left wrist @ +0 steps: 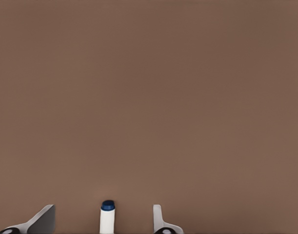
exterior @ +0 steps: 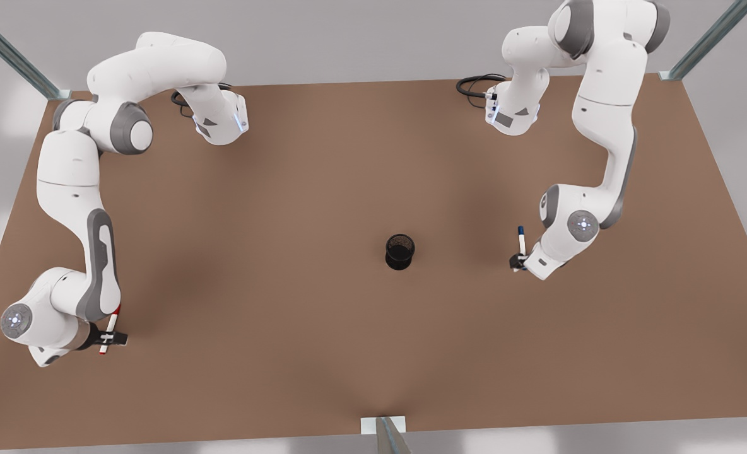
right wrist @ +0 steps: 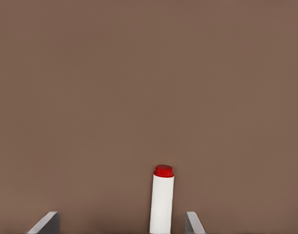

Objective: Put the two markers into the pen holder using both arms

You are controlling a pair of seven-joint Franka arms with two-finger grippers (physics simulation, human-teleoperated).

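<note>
Brown tabletop (exterior: pixel 298 252) fills the scene beneath two white arms. Left gripper (exterior: pixel 518 260), at three o'clock from the pen holder (exterior: pixel 400 251), sits around the blue marker (exterior: pixel 522 239); its wrist view shows gaps on both sides between fingers (left wrist: pixel 158 217) and barrel, so a firm hold cannot be confirmed. Right gripper (exterior: pixel 107 338), well apart at eight o'clock, likewise brackets the red marker (exterior: pixel 110 331). Grasping seems in hand; next, each arm must lift and carry toward the cup.

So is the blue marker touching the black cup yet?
Apart. In the front view, the blue marker sits at the left gripper, with bare table plainly between it and the pen holder.
</note>
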